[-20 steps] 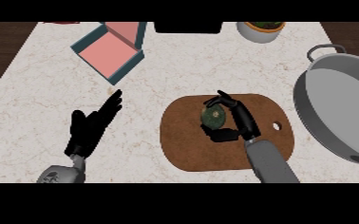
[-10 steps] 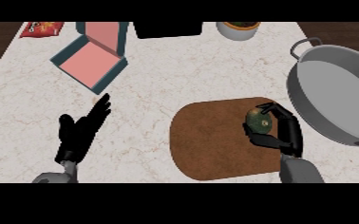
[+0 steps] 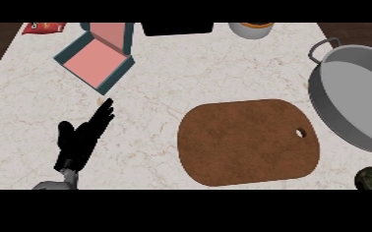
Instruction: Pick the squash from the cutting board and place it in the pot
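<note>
The brown cutting board point(image 3: 247, 142) lies bare at the lower middle of the head view, its small hole toward the right. The grey pot point(image 3: 341, 98) with a loop handle stands at the right edge, partly cut off. A small dark green patch at the lower right corner looks like the squash point(image 3: 364, 179); most of it is out of the picture. My right hand cannot be told apart from it there. My left hand point(image 3: 78, 137) rests open at the lower left, fingers pointing up and right, far from the board.
An open teal box with a pink inside point(image 3: 98, 56) sits at the upper left. A red packet point(image 3: 44, 27), a black object point(image 3: 178, 28) and a pale cup point(image 3: 251, 28) line the counter's far edge.
The view has swung right. My right hand carried the squash off the board toward the right and has slid to the lower right corner, nearly out of sight. The left hand stayed open.
</note>
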### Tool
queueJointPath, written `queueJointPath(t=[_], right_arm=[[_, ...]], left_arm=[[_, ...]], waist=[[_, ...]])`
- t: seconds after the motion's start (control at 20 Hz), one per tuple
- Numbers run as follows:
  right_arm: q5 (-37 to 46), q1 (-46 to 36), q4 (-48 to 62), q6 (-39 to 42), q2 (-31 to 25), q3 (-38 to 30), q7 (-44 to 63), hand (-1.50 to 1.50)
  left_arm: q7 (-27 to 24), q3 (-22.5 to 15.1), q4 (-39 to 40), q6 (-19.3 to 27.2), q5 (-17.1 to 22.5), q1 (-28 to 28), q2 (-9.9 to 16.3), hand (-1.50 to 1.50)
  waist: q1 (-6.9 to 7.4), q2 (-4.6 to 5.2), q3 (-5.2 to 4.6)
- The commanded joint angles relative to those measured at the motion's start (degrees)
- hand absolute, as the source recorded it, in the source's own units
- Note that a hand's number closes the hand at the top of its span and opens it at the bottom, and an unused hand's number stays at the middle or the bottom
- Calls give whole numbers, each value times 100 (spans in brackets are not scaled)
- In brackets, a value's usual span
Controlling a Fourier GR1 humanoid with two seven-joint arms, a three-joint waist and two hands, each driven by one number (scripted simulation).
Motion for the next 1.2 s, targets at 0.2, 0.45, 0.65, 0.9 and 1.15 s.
queueJointPath(t=[0.2, 0.45, 0.65, 0.9, 1.15], right_arm=[[173, 1817, -2315, -843, -60, -426, 941, 150], [836, 2291, -3535, -1301, -207, -379, 1851, 150], [1509, 2082, -4270, -1676, -646, -264, 3394, 150], [2291, 1491, -4810, -1610, -1580, -178, 5358, 150], [2442, 747, -4473, -631, -2608, -151, 6587, 150]], left_arm=[[118, -247, -39, -1, -173, -214, -225, 0], [173, -82, 206, -339, 15, -451, -103, 0], [556, -213, -324, -199, -100, -325, -142, 0], [164, -167, 196, -58, -274, -627, -333, 0], [47, -236, 265, -155, -270, -465, -425, 0]], waist=[[369, 90, 28], [400, 105, 30], [486, 103, 34], [524, 126, 30], [533, 115, 35]])
